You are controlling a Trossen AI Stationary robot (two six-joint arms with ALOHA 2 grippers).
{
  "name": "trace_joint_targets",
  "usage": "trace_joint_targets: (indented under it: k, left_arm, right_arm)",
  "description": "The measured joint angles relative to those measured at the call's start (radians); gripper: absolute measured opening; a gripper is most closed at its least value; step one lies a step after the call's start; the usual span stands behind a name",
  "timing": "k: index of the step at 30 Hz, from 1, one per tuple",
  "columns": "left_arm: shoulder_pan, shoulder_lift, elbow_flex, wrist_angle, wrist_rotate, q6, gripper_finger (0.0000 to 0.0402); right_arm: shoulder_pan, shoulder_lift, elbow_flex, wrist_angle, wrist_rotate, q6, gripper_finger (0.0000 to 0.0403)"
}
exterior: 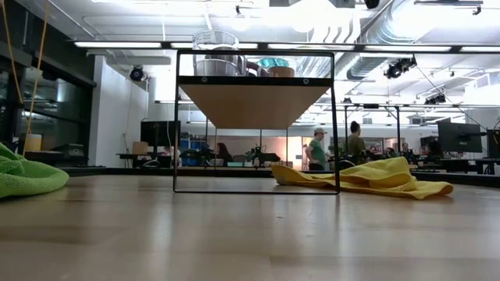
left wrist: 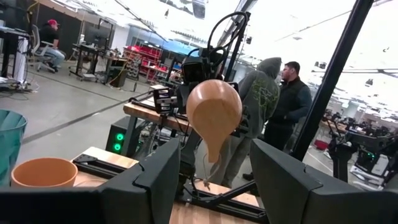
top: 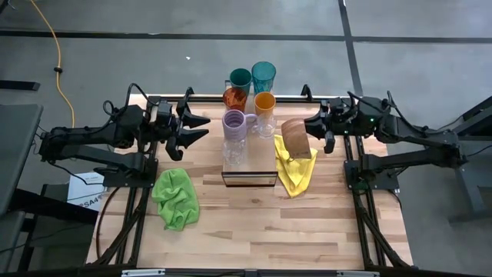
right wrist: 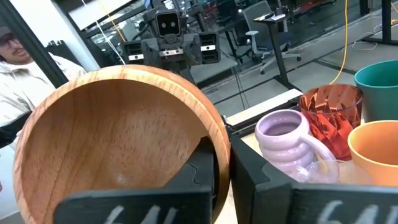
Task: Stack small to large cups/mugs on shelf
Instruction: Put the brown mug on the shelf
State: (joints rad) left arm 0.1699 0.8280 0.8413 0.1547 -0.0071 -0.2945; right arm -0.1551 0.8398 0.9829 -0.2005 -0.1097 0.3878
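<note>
The shelf [top: 250,171] stands mid-table, and its light plank also shows in the low view [exterior: 254,97]. On it stand two teal tumblers [top: 241,77] [top: 264,75], an amber tumbler [top: 235,98], an orange cup [top: 264,102], a lavender mug [top: 234,121] and a clear glass [top: 234,151]. My right gripper [top: 310,131] is shut on a tan wooden mug [top: 296,138], right of the shelf and above a yellow cloth. My left gripper [top: 198,128] is open and empty, left of the shelf. My right gripper holds the tan mug by its rim wall [right wrist: 219,155], with one finger [right wrist: 202,165] inside the hollow and the other [right wrist: 261,180] outside. It comes level from the table's right side. The mug lies tipped on its side, mouth toward the gripper, lifted clear of the table.
A yellow cloth [top: 295,171] lies right of the shelf, under the held mug. A green cloth [top: 175,198] lies left of the shelf toward the near edge. People stand in the room beyond the table [left wrist: 283,99].
</note>
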Motion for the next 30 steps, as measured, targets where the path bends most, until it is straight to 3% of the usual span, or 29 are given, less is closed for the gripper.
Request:
trace_joint_targets:
  k: [4,6,19,30]
  left_arm:
    - [0.000,0.000,0.000,0.000,0.000,-0.002,0.0182]
    - [0.000,0.000,0.000,0.000,-0.001,-0.002,0.0182]
    - [0.000,0.000,0.000,0.000,-0.004,-0.013,0.0182]
    - [0.000,0.000,-0.001,-0.027,-0.004,-0.025,0.0182]
  right_arm:
    - [-0.001,0.014,0.011,-0.026,0.036,0.020,0.0001]
    - [-0.002,0.053,0.066,-0.128,0.073,0.007,0.0001]
    - [-0.002,0.572,0.653,-0.866,0.121,-0.179,0.0001]
    - [-0.001,0.783,0.725,-0.937,0.130,-0.215,0.0001]
